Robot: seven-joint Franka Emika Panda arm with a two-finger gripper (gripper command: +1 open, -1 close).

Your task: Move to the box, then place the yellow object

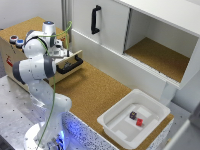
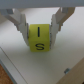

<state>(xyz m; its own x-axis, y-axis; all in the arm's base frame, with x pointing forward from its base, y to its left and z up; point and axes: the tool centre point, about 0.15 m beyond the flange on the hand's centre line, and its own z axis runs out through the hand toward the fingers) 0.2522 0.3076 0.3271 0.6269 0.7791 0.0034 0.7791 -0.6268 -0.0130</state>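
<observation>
Yellow object (image 2: 39,38) sits clamped between the two light fingers (image 2: 19,24) of the tool (image 2: 39,30), as the wrist view shows; black marks run across its face, and its shape beyond a rounded yellow block is hard to tell. In the exterior view the tool (image 1: 61,50) is up at the wooden drawer unit (image 1: 30,52) on the exterior view's left, just above the pulled-out drawer with the black handle (image 1: 70,65); the yellow piece itself is too small to make out there.

The box (image 1: 120,131), a shallow white tub with a wide rim, rests on the cork-topped table (image 1: 92,90) toward the exterior view's lower right, well apart from the tool. Inside it lie a small dark cube (image 1: 133,115) and a small red cube (image 1: 139,121), just beside each other near the middle of the floor, toward the side nearer the cabinet. The rest of the tub floor is bare white.

Between the drawer unit and the box runs a stretch of open cork. Along the far side of that stretch stands a large white cabinet (image 1: 145,55) with a black door handle (image 1: 95,19) and an open compartment floored in cork; its lower front edge comes near the box's far rim. The box's near corner reaches the table's front edge. Two round buttons (image 1: 16,41) sit on top of the drawer unit, beside the arm (image 1: 37,70).
</observation>
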